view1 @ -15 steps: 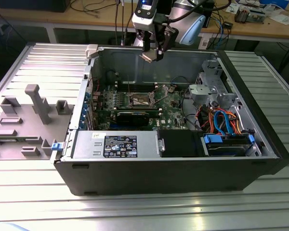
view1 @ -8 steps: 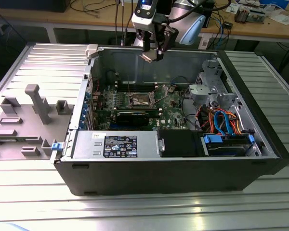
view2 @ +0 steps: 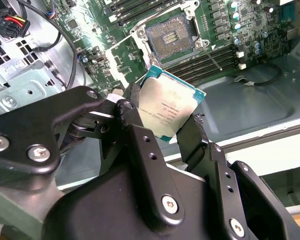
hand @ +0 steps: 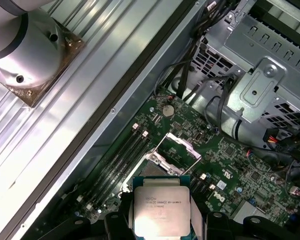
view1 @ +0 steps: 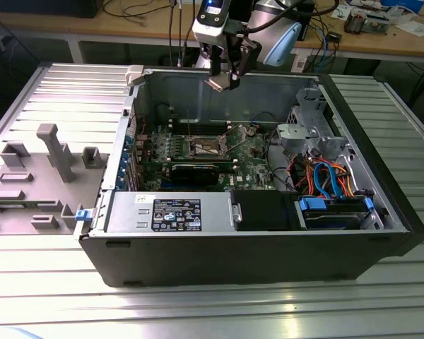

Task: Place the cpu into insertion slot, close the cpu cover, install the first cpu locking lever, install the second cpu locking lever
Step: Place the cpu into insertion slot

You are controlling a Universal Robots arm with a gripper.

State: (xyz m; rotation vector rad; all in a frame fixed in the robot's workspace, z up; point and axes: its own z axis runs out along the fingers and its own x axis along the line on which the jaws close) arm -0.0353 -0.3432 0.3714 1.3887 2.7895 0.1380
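Taking the case as a dial in the exterior view, we see an open case lying on the ribbed counter. It holds the green board at its middle, a power supply at seven o'clock, and a drive cage with blue and orange cables at three o'clock. The slot lies on the board. The pincer hangs above the case's back wall at twelve o'clock. A grey fixture sits outside the case at nine o'clock.

In the second wrist view, the pincer pinches the cpu by two opposite edges. The cpu is tilted, in the air and clear of the slot, whose pin field is bare.

In the first wrist view, the cpu sits in the pincer, and the cover stands lifted off the slot.
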